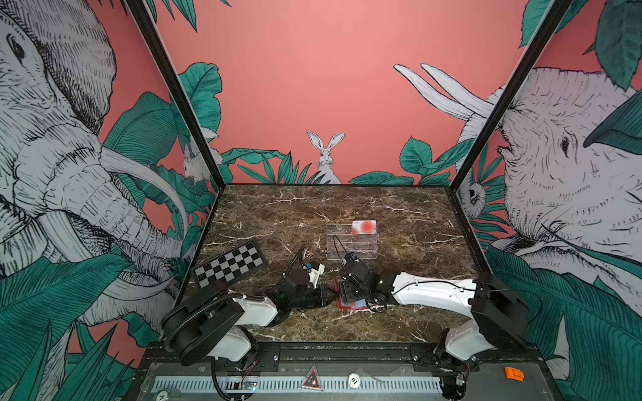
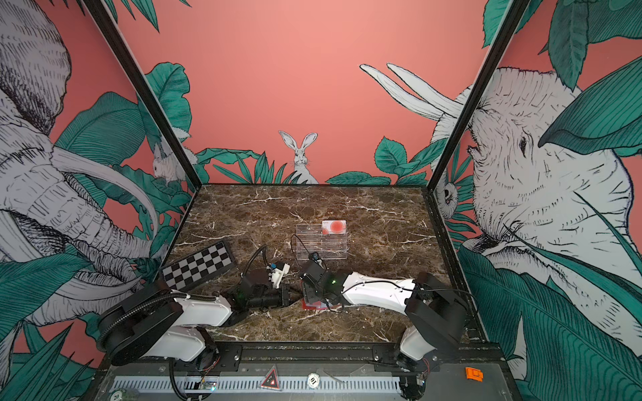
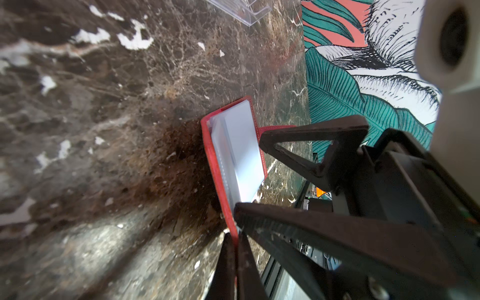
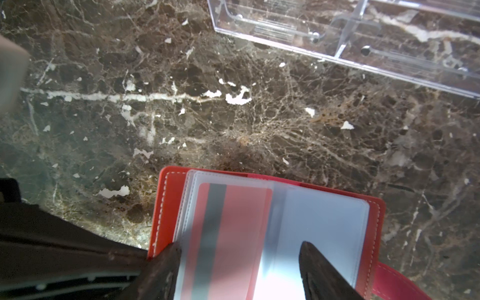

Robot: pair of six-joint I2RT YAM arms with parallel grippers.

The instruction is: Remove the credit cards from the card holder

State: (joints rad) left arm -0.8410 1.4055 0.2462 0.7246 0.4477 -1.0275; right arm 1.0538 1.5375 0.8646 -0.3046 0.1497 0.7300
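Right wrist view: card holder (image 4: 166,207) is seen lying open on the marble table (image 4: 104,130), clear sleeves up. Red card with grey stripe (image 4: 239,220) and pale blue card (image 4: 324,228) are sleeved side by side, both inside the holder. Right gripper (image 4: 239,248) is spread wide, one fingertip at the holder's stitched edge, the other over the blue card's sleeve. Nothing is pinched; contact with the sleeves cannot be told. Bare marble is left between the holder's far edge and the acrylic stand (image 4: 337,31). Snap tab (image 4: 394,280) sticks out at one side.

Left wrist view: left gripper (image 3: 235,239) is clamped tight on the holder's red edge, and that pinch is plain only here. Card faces are washed out.

In both top views the holder is mostly covered by the right gripper, near the table's front middle, with only a red rim shown. White card (image 1: 363,227) with a red circle is stood in the stand's back tier, caught by the top views only. Chequered board (image 1: 229,265) is set by the left wall, well apart. Open marble is shown right of the stand.
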